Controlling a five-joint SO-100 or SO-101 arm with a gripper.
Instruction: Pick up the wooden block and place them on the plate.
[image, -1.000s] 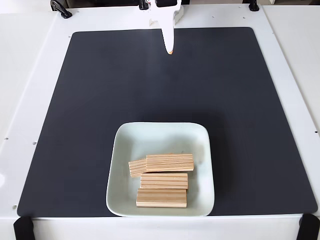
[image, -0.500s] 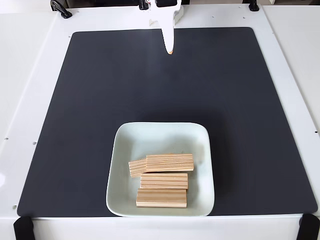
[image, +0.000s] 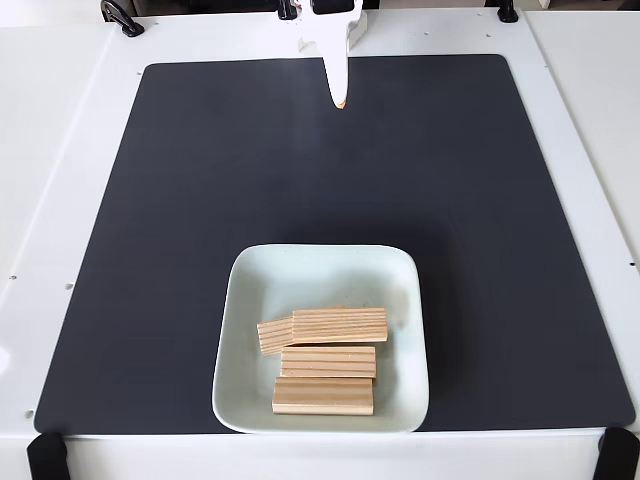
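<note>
At the lower centre of the fixed view, four wooden blocks (image: 325, 355) lie inside the plate (image: 320, 275), partly overlapping, so the placing looks done. The plate sits on the dark mat (image: 200, 200) covering the white counter (image: 50, 150). At top centre, the fingers (image: 341, 98) hang clenched, grasping nothing, clear of the work.

A dark mat (image: 300, 180) is laid across a white table (image: 60, 150). Black clamps are seen at seven o'clock (image: 45, 456) and five o'clock (image: 618, 455).
</note>
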